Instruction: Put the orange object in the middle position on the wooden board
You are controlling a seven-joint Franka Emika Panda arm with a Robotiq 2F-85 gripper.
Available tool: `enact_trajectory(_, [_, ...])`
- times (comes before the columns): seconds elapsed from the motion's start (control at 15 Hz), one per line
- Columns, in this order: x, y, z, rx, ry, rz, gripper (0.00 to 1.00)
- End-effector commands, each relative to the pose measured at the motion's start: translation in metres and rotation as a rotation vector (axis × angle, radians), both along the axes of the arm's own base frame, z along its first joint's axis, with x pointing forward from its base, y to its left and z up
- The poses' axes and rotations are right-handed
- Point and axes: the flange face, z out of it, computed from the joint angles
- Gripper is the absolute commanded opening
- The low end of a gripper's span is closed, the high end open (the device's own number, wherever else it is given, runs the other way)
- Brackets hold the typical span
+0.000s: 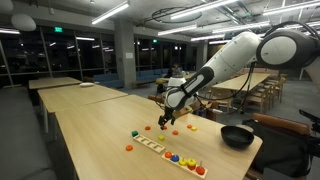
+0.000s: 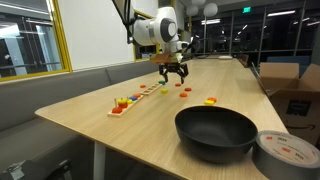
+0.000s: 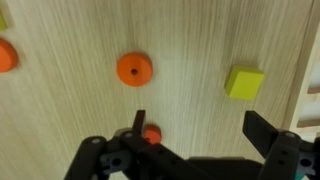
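Observation:
An orange round disc with a hole (image 3: 134,69) lies on the wooden table, ahead of my gripper in the wrist view. A smaller orange piece (image 3: 151,134) lies right by the left finger. Another orange piece (image 3: 5,55) is at the left edge. My gripper (image 3: 200,130) is open and empty above the table. In both exterior views it hovers (image 1: 165,118) (image 2: 172,70) over the loose orange pieces (image 2: 180,86). The long wooden board (image 1: 160,146) (image 2: 135,100) lies nearby with several coloured pieces on it.
A yellow square block (image 3: 245,82) (image 2: 210,100) lies near the orange pieces. A black bowl (image 1: 237,135) (image 2: 215,130) stands near the table's end, with a roll of tape (image 2: 285,150) beside it. One orange piece (image 1: 128,147) lies apart from the board.

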Motion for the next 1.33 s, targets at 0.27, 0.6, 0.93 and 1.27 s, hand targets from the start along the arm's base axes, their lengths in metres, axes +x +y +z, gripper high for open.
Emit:
enact_trajectory(0.27, [0.037, -0.026, -0.007, -0.094, 0.099, -0.086, 1.0])
enact_trajectory(0.6, [0.047, -0.044, -0.028, -0.09, 0.212, -0.169, 1.0])
enact_trajectory(0.93, [0.054, -0.063, -0.038, -0.054, 0.335, -0.237, 1.0])
enact_trajectory(1.27, [0.056, -0.077, -0.036, 0.05, 0.449, -0.296, 1.0])
